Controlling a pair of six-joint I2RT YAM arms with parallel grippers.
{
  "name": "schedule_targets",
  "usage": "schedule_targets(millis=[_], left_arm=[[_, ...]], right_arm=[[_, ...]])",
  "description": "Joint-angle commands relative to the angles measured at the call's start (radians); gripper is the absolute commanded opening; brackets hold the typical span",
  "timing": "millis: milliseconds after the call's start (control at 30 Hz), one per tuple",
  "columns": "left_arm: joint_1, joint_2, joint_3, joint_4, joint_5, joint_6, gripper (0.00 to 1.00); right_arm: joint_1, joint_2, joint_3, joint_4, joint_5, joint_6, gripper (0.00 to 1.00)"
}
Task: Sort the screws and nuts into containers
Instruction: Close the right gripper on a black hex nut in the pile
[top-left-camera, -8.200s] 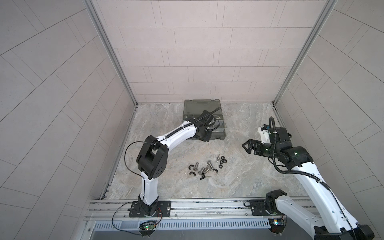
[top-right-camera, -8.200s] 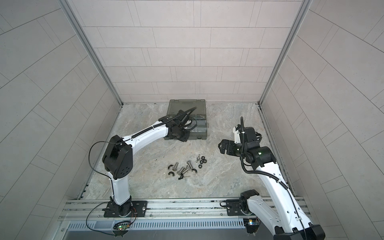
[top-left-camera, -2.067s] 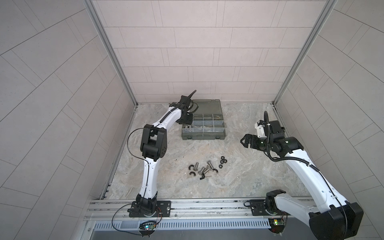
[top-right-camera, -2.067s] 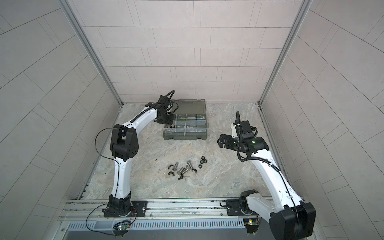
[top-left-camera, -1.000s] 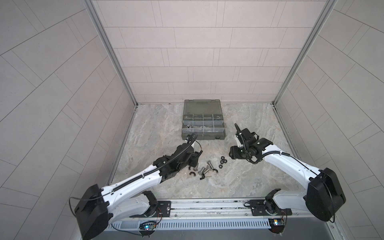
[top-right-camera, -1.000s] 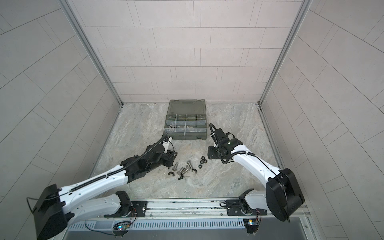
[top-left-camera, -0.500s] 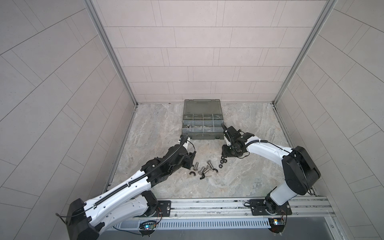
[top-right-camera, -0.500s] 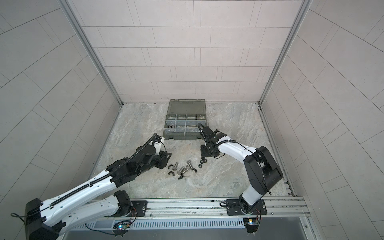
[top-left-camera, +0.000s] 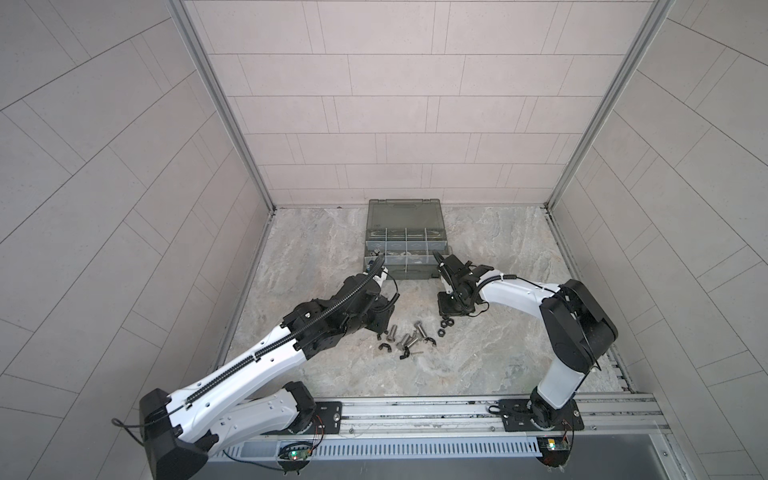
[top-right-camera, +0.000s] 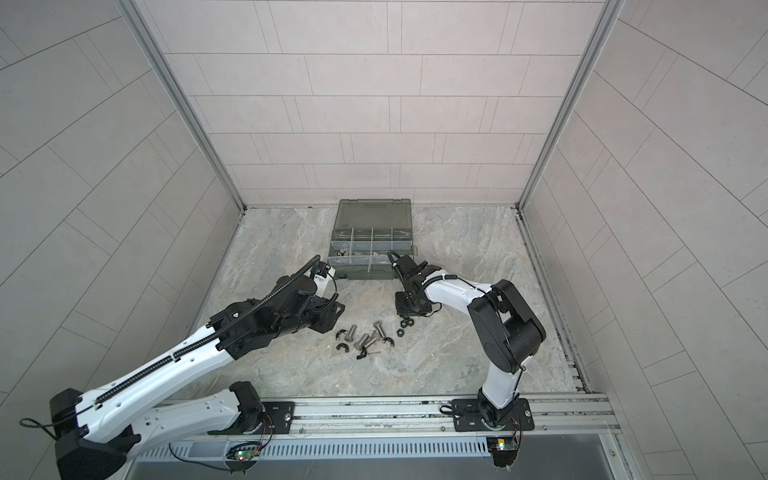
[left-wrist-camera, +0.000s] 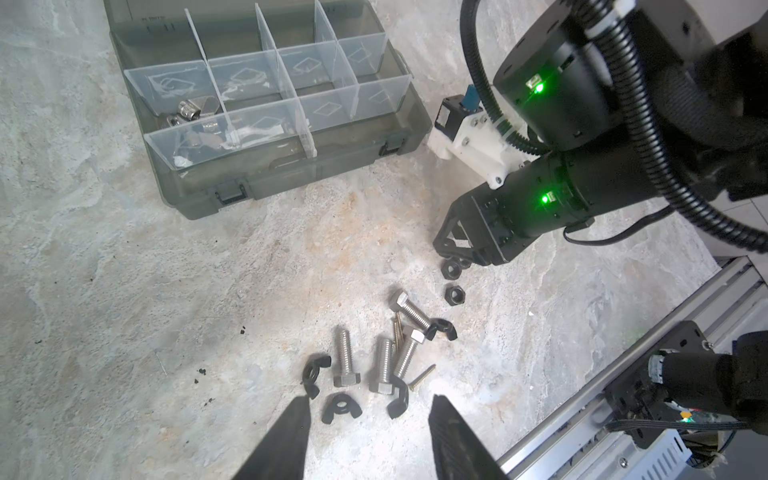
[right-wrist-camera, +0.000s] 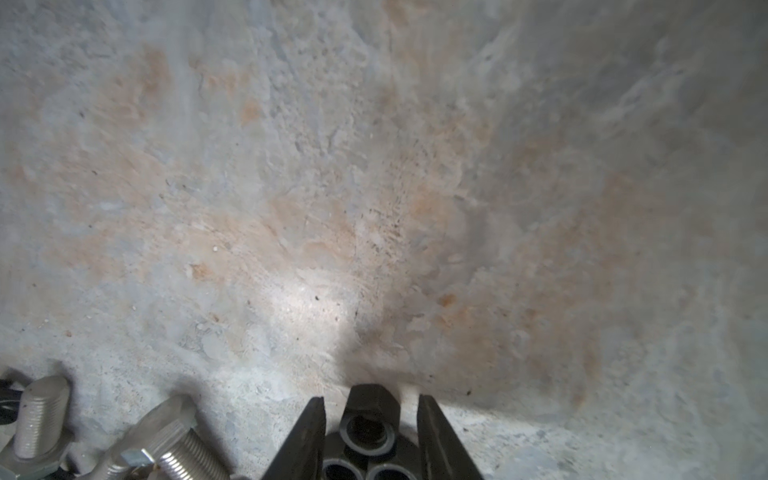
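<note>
1. Screws (left-wrist-camera: 344, 353): silver metal, coarse-threaded shanks, wider hexagonal heads. Lying loose in a tight cluster on the tabletop (left-wrist-camera: 124, 270), some crossing or touching, in front of the organiser case (left-wrist-camera: 291, 170) and between the two arms.
2. Nuts (left-wrist-camera: 454, 295): small matt black rings with six flat sides and a threaded bore. Lying just beside the screw cluster, on the right arm's side.
3. Silver winged nuts (left-wrist-camera: 193, 110): shiny and hard to make out in detail. Resting inside the case, in the left end compartment of the middle row as seen in both top views.
4. Black hooked pieces (left-wrist-camera: 316, 372): curved and winged, scattered around the bolt heads, some touching them.
5. Containers (left-wrist-camera: 324, 110): rectangular compartments walled by smooth, pale translucent dividers, with a diamond outline on each floor. Set in one dark grey-green plastic case, its smoky lid (top-left-camera: 404, 212) laid open toward the back wall.
6. Left gripper (left-wrist-camera: 370, 398): dark, tapered fingers spread wide, nothing between them. Poised over the near edge of the cluster.
7. Right gripper (right-wrist-camera: 370, 399): down at the tabletop, wedge-shaped black fingers straddling one black nut (right-wrist-camera: 370, 409). Narrow gap at each side, not yet pinching; two more hex rings just beside it.
8. Tabletop: stone-look slab, grey with rust-orange veining, visibly grainy up close.
</note>
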Motion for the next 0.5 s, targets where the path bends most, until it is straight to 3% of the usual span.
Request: schedule_targets(millis=[0,467], left_arm=[[-0.004,-0.002,0.023,-0.037,0.008,0.018,0.52],[-0.003,-0.013,0.006,-0.035,0.008,0.021,0.52]], right_arm=[[0.007,0.015,0.023,-0.015,0.013,0.016,0.35],[0.019,0.019,0.005,-0.024,0.030,0.037,0.33]])
